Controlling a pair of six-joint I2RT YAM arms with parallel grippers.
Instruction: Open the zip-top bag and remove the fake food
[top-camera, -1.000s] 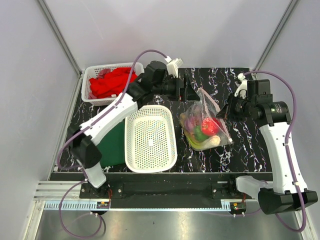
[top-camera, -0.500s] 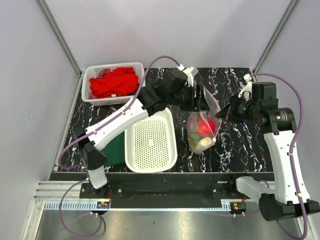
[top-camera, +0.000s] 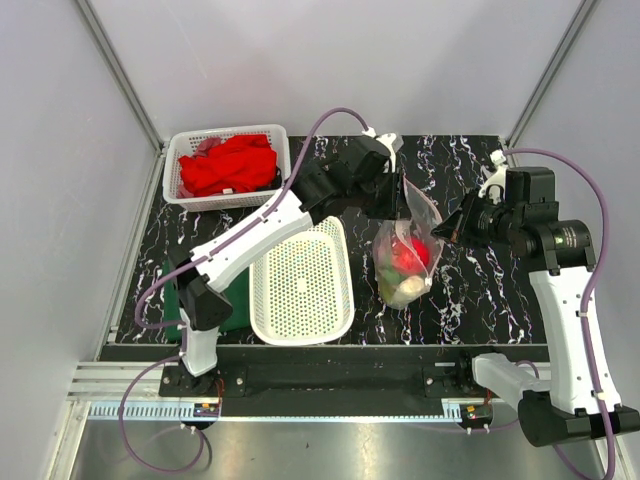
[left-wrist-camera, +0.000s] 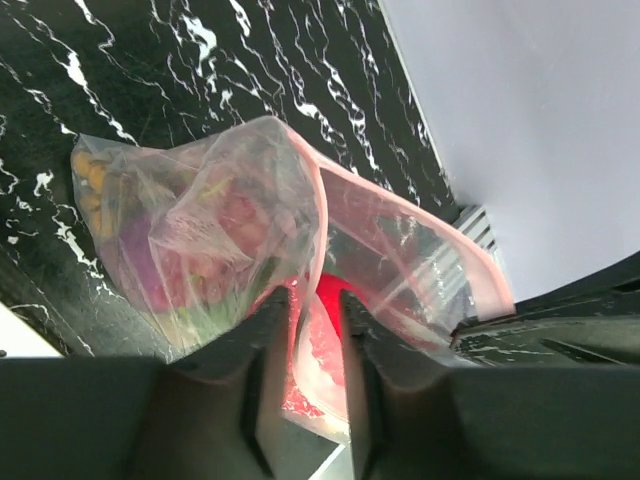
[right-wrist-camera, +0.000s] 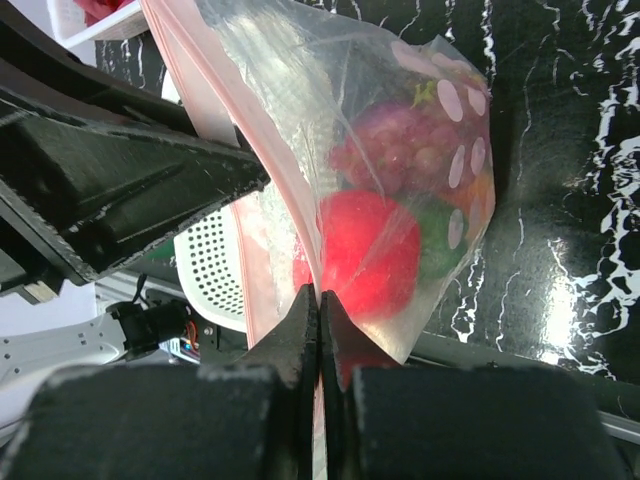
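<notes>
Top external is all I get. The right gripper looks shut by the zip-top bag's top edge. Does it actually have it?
Observer: Yes. In the right wrist view the right gripper is pinched shut on the pink zip strip of the zip-top bag.
Operator: And the left one?
Observer: In the left wrist view the left gripper has its fingers apart, and one lip of the bag's mouth runs down between them.
Operator: Is the mouth open yet?
Observer: Partly. The two pink lips stand apart in that view, and the red apple shows inside.
</notes>
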